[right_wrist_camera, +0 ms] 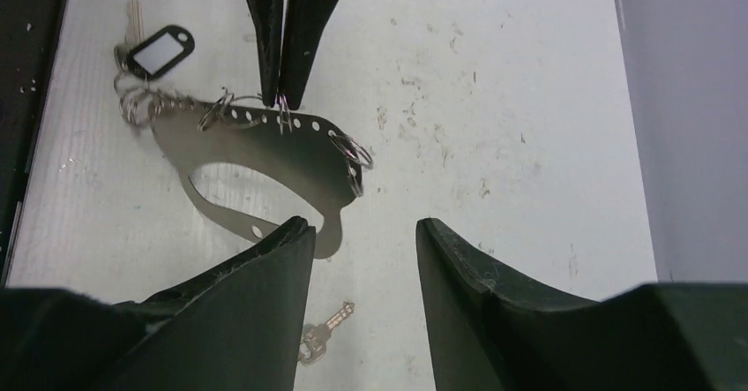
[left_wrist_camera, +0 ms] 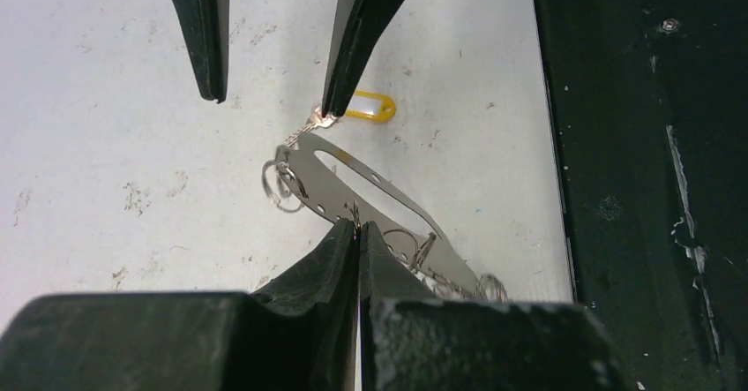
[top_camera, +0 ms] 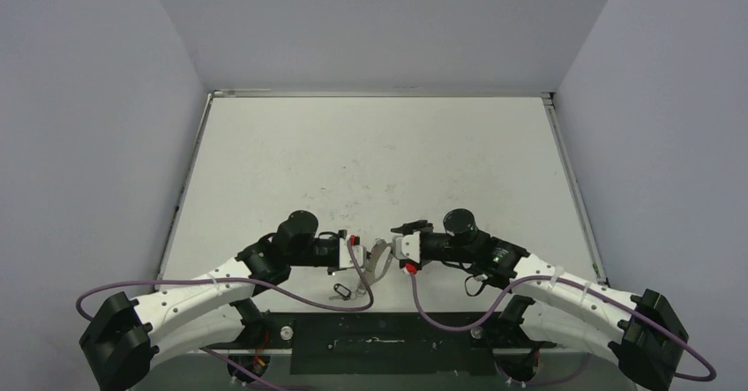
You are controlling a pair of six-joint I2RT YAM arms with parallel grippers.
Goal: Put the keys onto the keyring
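White worktop boxed in by plain pale grey walls, seen from above.
The worktop is matte white, flecked with faint dark scuffs around its middle, with a thin metal rim at 12 o'clock. The walls stand at 9, 12 and 3 o'clock. A black strip with small bolts runs along the worktop's edge at 6 o'clock.

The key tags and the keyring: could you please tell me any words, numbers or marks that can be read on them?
None can be read.
The black tag has a white insert that looks blank.
The yellow tag and the keyring show no writing.
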